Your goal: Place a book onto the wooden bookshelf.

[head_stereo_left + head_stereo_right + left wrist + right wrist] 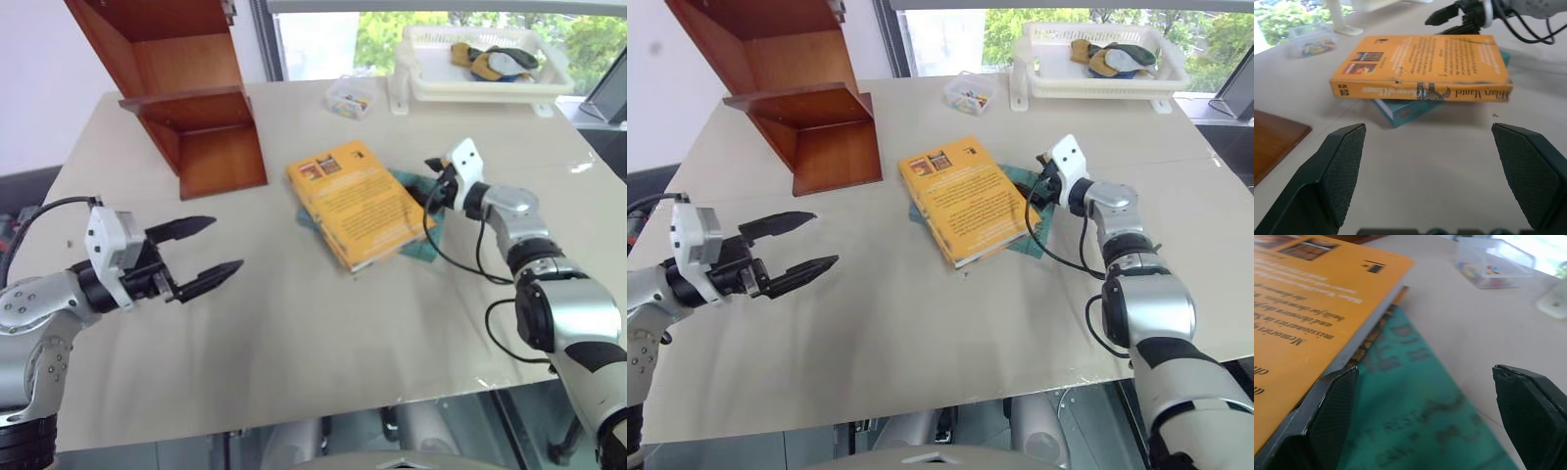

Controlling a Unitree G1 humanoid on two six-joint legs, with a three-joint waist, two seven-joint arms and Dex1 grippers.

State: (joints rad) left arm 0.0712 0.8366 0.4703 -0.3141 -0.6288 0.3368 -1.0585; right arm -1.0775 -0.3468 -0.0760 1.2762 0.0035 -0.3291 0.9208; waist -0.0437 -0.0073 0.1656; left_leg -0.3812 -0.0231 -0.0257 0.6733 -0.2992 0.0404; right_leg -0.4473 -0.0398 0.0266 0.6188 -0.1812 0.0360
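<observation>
The yellow-orange book (358, 201) lies flat in the middle of the table, on top of a thinner teal book (1400, 110) that sticks out from under it. My right gripper (1425, 373) is open at the book's right edge, low over the teal cover, with one finger (1327, 406) close against the yellow book's page edge. Well left of the book, my left gripper (227, 243) is open, holds nothing and points toward the book's spine (1420, 91). The reddish-brown wooden bookshelf (196, 108) stands at the table's far left.
A white plastic tray (421, 83) with cloth items sits at the far right edge by the window. A small clear box (350, 98) of coloured bits lies between the shelf and the tray. The beige table (294, 343) ends close in front.
</observation>
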